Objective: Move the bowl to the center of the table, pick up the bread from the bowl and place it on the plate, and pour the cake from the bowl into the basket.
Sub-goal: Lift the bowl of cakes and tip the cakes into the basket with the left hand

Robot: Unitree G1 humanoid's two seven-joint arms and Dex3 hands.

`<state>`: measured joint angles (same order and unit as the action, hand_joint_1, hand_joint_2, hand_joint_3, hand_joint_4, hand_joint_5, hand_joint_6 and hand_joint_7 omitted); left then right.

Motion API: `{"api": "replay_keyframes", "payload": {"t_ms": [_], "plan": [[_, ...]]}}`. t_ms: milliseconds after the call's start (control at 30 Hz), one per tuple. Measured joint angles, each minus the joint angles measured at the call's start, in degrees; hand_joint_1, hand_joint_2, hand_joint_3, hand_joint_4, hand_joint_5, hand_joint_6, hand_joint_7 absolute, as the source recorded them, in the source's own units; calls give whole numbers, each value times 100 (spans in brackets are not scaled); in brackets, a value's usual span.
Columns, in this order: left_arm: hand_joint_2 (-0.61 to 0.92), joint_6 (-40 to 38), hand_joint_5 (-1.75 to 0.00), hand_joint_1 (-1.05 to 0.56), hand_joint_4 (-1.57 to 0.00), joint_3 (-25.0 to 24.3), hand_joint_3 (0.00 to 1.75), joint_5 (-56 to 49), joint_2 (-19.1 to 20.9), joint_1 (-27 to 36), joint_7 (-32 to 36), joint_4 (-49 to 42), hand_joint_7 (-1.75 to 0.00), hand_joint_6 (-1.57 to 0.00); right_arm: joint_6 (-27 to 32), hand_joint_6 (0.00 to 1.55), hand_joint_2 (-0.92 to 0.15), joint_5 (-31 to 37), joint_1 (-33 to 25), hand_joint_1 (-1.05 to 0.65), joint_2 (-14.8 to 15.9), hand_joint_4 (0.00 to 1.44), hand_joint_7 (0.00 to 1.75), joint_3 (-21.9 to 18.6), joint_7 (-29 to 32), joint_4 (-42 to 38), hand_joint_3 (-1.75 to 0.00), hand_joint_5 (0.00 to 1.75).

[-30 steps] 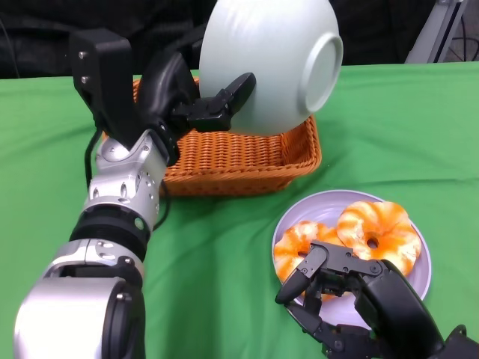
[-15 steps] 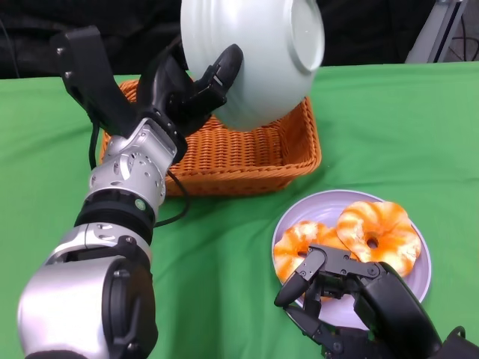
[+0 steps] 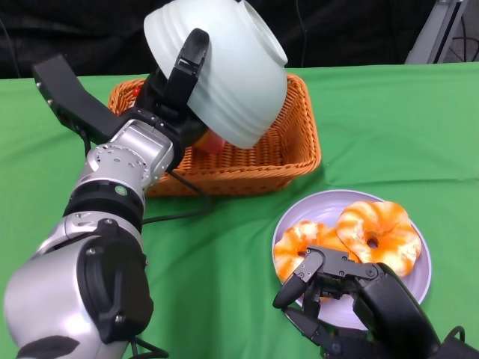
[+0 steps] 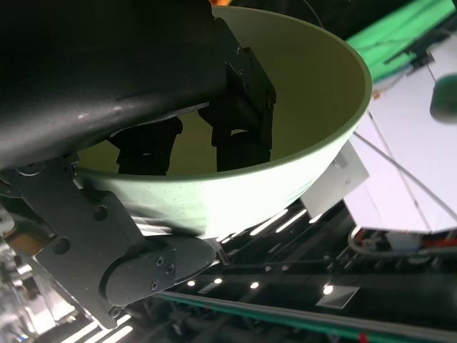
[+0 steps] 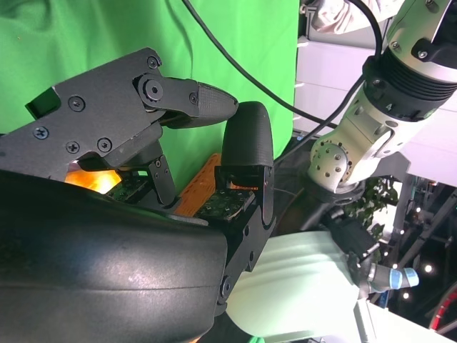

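Bowl (image 3: 224, 71) — pale green and ribbed on the outside — was in the air, gripped at its rim by the left hand (image 3: 174, 93) and tipped far over, above the basket (image 3: 292, 153). In the left wrist view the fingers (image 4: 235, 121) of that hand lay inside the bowl's wall, with another part of the hand pressed on the outside below the rim; the part of the inside that showed there held nothing.

Below and beyond the left hand sat the orange wicker basket on the green table (image 3: 389, 127). Just under the bowl's lower edge, close to the left hand, a small reddish thing (image 3: 213, 140) lay in the basket — too hidden to say whether it was the cake.

Near the right hand (image 3: 340, 295), toward the robot's own right, stood the pale lilac plate (image 3: 423, 280). Two pieces of orange-striped bread lay on it, touching each other: the larger (image 3: 378, 232) on the far side of the right hand, the smaller (image 3: 296, 247) just beyond its fingertips.

The right hand hovered at the plate's near edge with its fingers closed together, holding nothing.
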<state>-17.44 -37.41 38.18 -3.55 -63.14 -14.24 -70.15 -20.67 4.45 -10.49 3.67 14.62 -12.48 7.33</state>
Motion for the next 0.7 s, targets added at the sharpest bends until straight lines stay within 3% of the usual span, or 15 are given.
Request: {"api": "replay_keyframes", "payload": {"t_ms": [67, 133, 233, 700], "plan": [[73, -59, -175, -24, -90, -32, 90, 15, 5, 0, 3, -1, -175, -77, 0, 69, -70, -19, 0, -28, -1, 72, 131, 0, -4, 0, -65, 169], [82, -120, -175, -26, -90, -53, 74, 43, 6, 0, 1, -2, -175, -76, 0, 69, -69, -24, 0, -29, 1, 72, 131, 0, -4, -2, -66, 169], [84, -236, -175, -26, -90, -87, 67, 73, 8, 0, -93, -1, -175, -77, -16, 69, -69, -15, 12, -29, 1, 73, 131, 0, -3, -37, -67, 169], [81, -881, -175, -30, -93, -162, 74, 269, 234, 2, -1443, -5, -175, -74, -105, 69, -68, 44, 60, -28, 0, 74, 132, 0, 28, -186, -68, 170]]}}
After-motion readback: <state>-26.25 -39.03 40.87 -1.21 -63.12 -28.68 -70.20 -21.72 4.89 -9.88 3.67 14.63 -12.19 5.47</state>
